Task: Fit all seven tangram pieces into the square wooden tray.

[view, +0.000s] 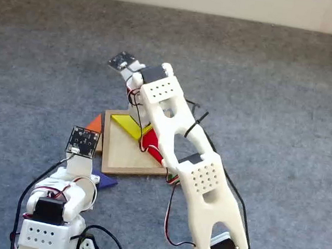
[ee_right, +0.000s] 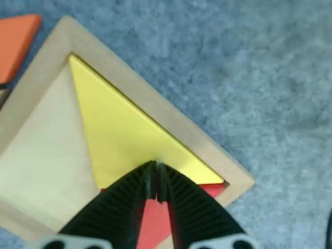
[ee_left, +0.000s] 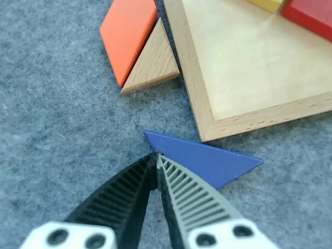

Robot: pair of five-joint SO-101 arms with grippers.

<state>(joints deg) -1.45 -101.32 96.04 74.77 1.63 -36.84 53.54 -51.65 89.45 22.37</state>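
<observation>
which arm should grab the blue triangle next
Left, likely: the left hand sits at a corner of the blue triangle, while the right hand hangs over the yellow triangle inside the tray.

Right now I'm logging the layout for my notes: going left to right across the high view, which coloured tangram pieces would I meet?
orange piece → blue triangle → yellow triangle → red piece
</observation>
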